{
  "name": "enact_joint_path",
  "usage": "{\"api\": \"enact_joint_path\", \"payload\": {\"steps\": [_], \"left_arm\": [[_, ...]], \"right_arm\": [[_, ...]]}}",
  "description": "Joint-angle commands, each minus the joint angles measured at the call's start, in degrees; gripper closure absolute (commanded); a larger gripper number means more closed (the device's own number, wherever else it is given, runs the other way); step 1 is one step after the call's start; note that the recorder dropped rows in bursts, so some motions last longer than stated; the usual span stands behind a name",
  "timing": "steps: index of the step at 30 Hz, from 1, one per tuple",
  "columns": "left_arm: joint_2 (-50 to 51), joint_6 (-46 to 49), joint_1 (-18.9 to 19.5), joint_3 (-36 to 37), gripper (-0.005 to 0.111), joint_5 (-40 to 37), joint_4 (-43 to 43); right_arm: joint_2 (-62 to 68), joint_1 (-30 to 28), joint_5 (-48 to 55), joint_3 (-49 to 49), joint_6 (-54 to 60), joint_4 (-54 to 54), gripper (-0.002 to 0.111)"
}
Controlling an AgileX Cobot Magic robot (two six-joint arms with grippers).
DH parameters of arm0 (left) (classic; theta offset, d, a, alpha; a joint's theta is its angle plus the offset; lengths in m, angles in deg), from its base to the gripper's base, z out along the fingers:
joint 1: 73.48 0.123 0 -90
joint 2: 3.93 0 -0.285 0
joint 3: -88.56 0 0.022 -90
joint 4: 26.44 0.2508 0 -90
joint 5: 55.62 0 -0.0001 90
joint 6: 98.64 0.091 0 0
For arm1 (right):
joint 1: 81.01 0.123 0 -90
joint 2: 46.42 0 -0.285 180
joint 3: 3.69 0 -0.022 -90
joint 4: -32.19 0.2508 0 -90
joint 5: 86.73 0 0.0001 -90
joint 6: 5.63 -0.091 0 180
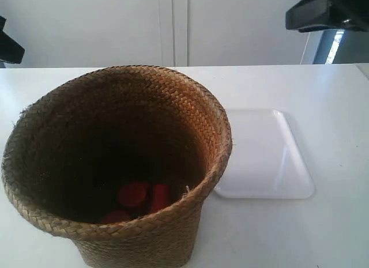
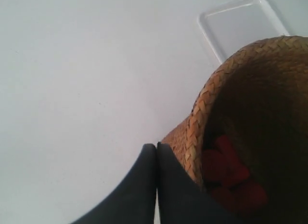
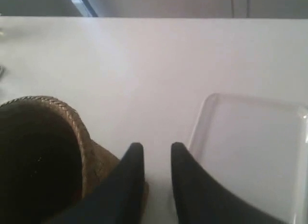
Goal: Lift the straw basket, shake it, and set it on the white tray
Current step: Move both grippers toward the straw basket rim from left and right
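Straw basket (image 1: 118, 135), left gripper (image 2: 156, 148) beside rim

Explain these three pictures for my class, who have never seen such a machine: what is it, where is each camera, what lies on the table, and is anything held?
This is a robot with two arms, each ending in a two-fingered gripper. One picture comes from a camera off the arms; the other two come from cameras on the wrists, looking past each gripper. On the white table stands a straw basket with red pieces inside; a white tray lies beside it, bare. The left gripper is shut, close by the basket's outer wall. The right gripper is slightly open above the table, between basket and tray. Neither holds anything.
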Motion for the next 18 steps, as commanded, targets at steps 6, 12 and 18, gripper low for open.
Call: {"api": "enact_joint_path", "payload": {"steps": [6,12,18], "left_arm": [[3.8,0.0,0.2,-5.9,0.061,-12.6,-1.5],[3.8,-0.3,0.2,-5.8,0.061,-1.2,-2.7],[3.8,-3.2,0.2,-5.8,0.061,-13.1,-1.3]], "right_arm": [[5.7,0.4,5.8,4.2,0.5,3.1,0.059],[5.8,2.9,9.5,4.2,0.7,2.9,0.042],[5.8,3.3,15.7,4.2,-0.3,0.5,0.042]]}}
